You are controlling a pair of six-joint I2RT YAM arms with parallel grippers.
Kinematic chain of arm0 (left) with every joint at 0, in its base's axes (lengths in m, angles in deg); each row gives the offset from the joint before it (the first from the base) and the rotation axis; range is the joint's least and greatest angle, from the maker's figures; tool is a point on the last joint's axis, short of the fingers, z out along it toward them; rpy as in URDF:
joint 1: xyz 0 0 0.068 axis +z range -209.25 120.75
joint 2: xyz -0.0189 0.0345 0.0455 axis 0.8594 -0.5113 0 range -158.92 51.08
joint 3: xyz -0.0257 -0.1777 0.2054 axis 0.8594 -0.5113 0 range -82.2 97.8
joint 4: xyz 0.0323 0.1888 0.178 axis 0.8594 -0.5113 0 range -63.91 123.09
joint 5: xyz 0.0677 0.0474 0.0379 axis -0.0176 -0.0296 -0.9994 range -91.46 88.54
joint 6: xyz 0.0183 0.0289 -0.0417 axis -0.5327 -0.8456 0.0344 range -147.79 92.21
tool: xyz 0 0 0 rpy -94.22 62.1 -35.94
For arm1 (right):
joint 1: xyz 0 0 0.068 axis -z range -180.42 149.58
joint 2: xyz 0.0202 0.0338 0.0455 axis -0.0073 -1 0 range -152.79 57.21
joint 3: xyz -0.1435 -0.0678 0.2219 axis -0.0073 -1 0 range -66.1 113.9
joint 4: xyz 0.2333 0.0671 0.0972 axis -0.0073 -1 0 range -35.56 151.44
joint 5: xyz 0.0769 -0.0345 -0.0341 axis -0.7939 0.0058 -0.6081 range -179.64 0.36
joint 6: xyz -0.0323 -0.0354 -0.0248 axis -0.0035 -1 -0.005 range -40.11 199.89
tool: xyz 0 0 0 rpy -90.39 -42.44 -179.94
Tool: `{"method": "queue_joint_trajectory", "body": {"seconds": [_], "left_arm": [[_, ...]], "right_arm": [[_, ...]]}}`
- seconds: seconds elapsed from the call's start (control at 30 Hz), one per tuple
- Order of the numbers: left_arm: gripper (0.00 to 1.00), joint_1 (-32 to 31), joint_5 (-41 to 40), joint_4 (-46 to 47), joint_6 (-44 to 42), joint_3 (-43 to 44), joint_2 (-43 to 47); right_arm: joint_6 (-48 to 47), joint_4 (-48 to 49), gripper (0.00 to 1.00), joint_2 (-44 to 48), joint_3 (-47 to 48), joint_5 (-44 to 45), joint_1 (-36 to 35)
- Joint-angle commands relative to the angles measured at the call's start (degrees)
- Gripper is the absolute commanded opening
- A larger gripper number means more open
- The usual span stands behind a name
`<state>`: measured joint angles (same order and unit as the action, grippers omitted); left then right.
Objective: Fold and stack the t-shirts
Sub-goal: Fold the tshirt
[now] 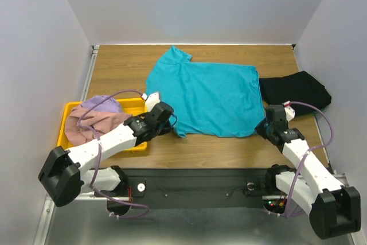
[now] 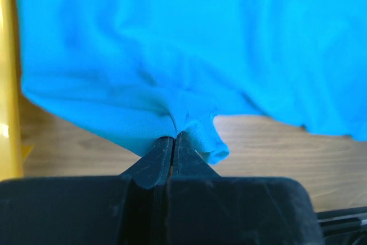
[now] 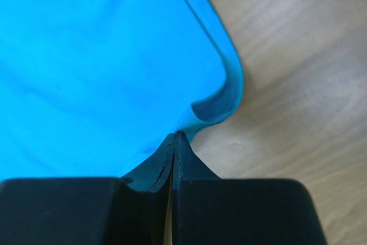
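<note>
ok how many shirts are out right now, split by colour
teal cloth t-shirt, spread flat: 1
black cloth shirt, bunched at the right: 1
lavender cloth shirt, crumpled in the yellow plastic tray: 1
dusty pink cloth shirt, crumpled in the same tray: 1
total: 4 visible; the pile may hide more

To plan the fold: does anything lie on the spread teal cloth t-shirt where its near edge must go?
Nothing visible does. The left gripper and right gripper are shut on near corners of the teal cloth t-shirt, whose top is bare. The black cloth t-shirt and yellow plastic tray lie beside it.
</note>
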<state>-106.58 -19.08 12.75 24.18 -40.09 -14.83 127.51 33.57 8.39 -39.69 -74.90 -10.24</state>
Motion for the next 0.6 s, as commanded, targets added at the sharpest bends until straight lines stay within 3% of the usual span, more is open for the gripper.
{"method": "queue_joint_trajectory", "body": {"seconds": [0.0, 0.57], "left_arm": [[0.0, 5.22, 3.91, 6.18, -8.0, 5.43, -3.25], [0.0, 20.34, 8.93, 9.35, -17.42, 29.25, -26.45]], "right_arm": [[-3.23, 6.16, 0.0, -4.34, 5.22, 0.9, -0.28], [-7.97, 13.37, 0.0, -29.13, 23.68, 12.24, 0.07]]}}
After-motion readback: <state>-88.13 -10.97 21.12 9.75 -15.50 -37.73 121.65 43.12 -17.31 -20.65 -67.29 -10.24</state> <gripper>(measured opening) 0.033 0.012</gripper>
